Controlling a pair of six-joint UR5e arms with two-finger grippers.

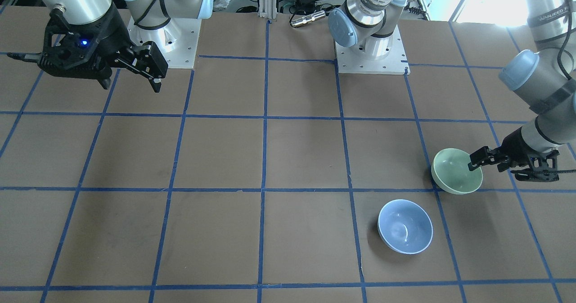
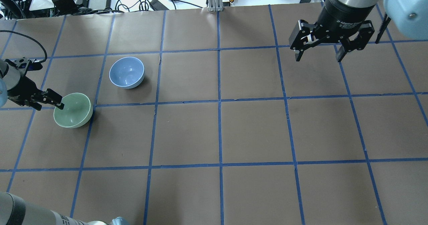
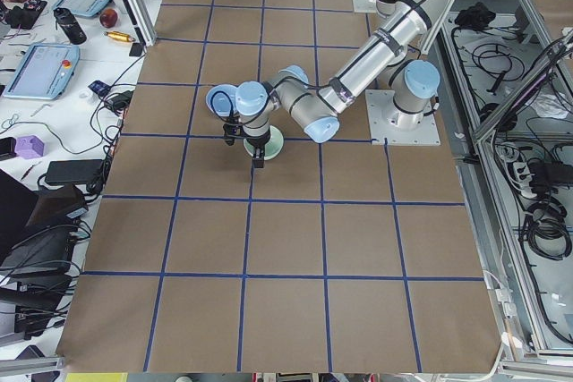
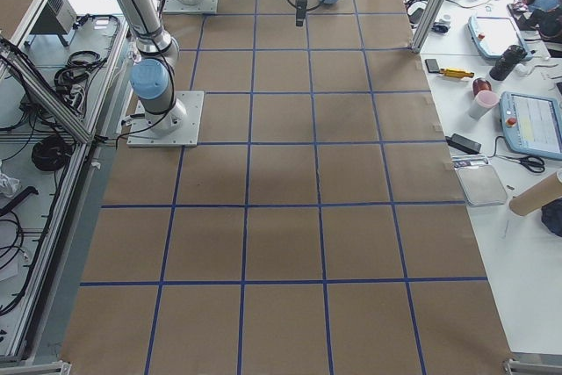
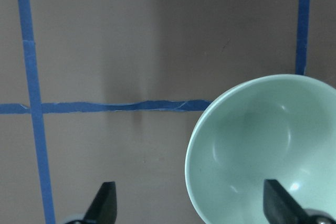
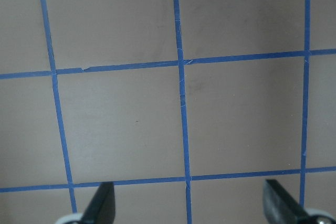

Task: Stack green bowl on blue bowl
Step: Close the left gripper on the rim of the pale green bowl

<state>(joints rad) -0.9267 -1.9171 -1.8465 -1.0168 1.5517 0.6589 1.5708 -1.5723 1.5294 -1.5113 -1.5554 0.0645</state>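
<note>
**Step in hand:** grasping the green bowl; the stack is not yet made.

**Findings**
- The small, glossy, pale mint-green round bowl [image 2: 73, 110] appears to rest on the brown paper-covered table with blue tape grid [image 2: 254, 128], close to its left edge.
- The small, glossy, light periwinkle-blue round bowl [image 2: 127, 72] stands near it, one step in from that edge and closer to the far edge. The two are apart, not touching.
- The left gripper [image 5: 191, 207] is at the green bowl's rim on the side facing the left edge. Its jaws are spread wide. In the left wrist view one finger hangs over the bowl's hollow and the other over bare table outside the wall. Nothing is clamped.
- The right gripper [image 2: 318, 56] hovers over the right half of the table, jaws spread and empty, well apart from both bowls.

**Next move, as judged:** the jaws should pinch the rim wall squarely before any lift. The wall is glossy and curved, so a shallow bite could slip or tip the bowl. The bowl must then be raised clear of the blue bowl's rim, centred over it and lowered level.
</note>
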